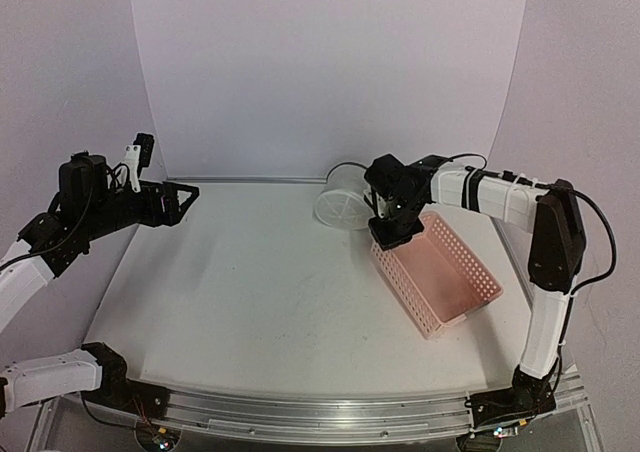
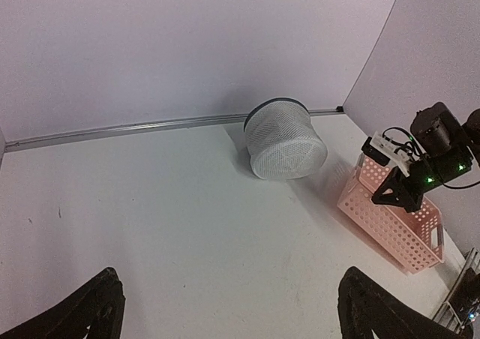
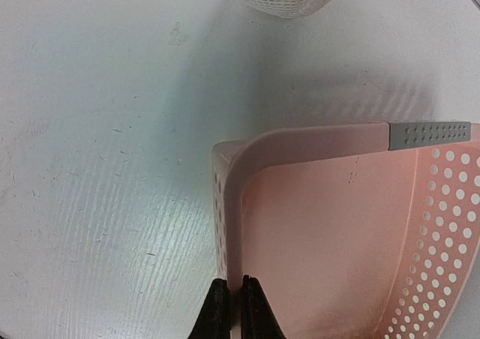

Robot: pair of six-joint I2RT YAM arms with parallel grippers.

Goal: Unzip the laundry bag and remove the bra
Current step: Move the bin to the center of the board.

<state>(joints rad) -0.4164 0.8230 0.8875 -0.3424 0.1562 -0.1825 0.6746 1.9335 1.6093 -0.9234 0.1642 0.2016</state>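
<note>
Nearest, at the lower right of the top view, a pink basket (image 3: 300, 140) sits slantwise on the tabletop (image 1: 250, 282). The right claw (image 3: 229, 309) is pinched shut on the thin wall at the basket's far corner, one finger inside and one outside. At the left of the top view, the left claw (image 1: 185, 202) hangs above the tabletop with its jaws spread wide and nothing between them.

Farthest back, near the rear wall and just beside the basket's far end, the laundry bag (image 2: 283, 140) lies tipped on its side. One round white face points forward and the dark zipper rim is toward the wall. I can't make out the bra through the mesh.

The bag looks very light and soft, likely to slide or crumple under a push. The rim seems its firmest part, so I'd steady the bag there with one claw and work the zipper pull with the other. I can't spot the pull from here.
</note>
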